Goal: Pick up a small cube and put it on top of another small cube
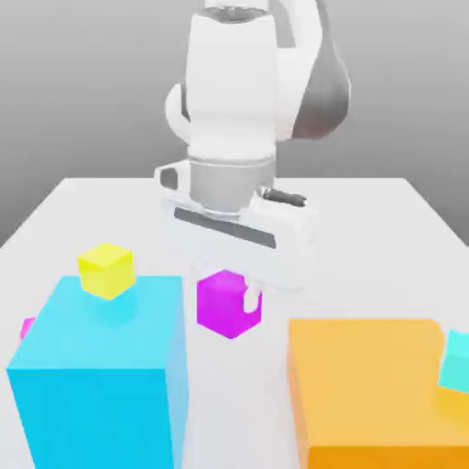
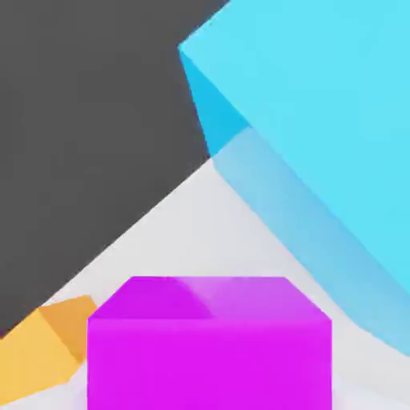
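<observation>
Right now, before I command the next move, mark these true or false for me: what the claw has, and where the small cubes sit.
1. The claw is shut on the magenta cube. True.
2. The small yellow cube sits on the big orange block. False: it sits on the big cyan block.
3. The magenta cube is between the big cyan block and the big orange block in the exterior view. True.
4. A small cyan cube rests on the big cyan block. False: it is at the orange block's edge, on the exterior view's right.
5. The magenta cube is already stacked on the yellow cube. False: the two are apart.
</observation>
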`<move>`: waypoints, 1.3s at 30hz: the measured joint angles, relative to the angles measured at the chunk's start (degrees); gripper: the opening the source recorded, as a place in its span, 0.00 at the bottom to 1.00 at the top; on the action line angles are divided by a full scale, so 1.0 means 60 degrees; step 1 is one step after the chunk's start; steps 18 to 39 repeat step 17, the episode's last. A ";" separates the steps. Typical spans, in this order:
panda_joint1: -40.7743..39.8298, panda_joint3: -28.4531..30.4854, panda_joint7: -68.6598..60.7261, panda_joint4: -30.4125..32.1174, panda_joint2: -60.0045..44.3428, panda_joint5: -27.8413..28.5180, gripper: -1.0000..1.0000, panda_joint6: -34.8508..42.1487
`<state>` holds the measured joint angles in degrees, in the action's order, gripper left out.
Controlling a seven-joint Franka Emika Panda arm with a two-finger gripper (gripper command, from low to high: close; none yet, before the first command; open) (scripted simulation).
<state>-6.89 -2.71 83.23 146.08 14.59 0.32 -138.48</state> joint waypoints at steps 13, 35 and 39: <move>-0.1319 0.1450 -0.1113 -0.0564 0.0793 0.0294 0.00 0.2478; -0.1329 0.1464 -0.1128 -0.0393 0.0681 0.0285 1.00 0.2207; -0.1329 0.1464 -0.1128 -0.0393 0.0681 0.0285 1.00 0.2207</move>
